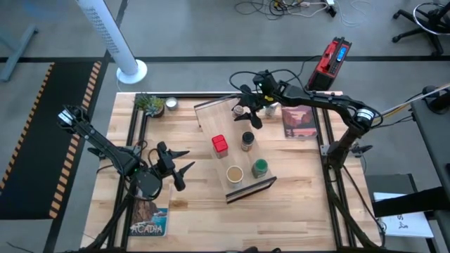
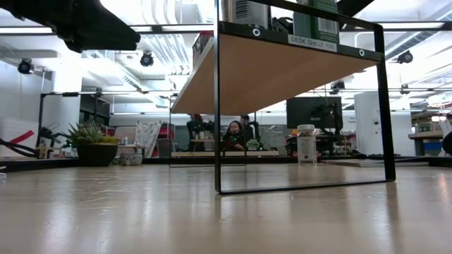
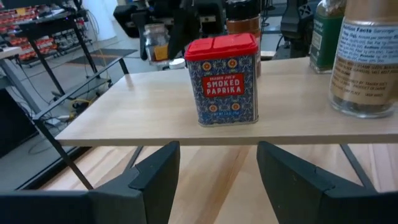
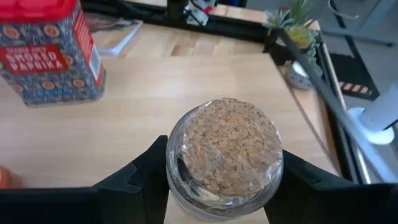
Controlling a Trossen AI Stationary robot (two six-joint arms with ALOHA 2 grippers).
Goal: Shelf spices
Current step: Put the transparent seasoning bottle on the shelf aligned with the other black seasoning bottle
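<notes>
The right gripper pinches a small glass spice jar in its jaws above the shelf toward 12 o'clock. The smoked paprika tin stands mid-shelf. The left gripper waits at 9 o'clock, jaws spread.

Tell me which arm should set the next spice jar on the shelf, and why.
The right. Its gripper is shut on a glass spice jar and hangs over the shelf near the far end. The left gripper is open and empty, off the shelf's side, facing the red paprika tin.
</notes>
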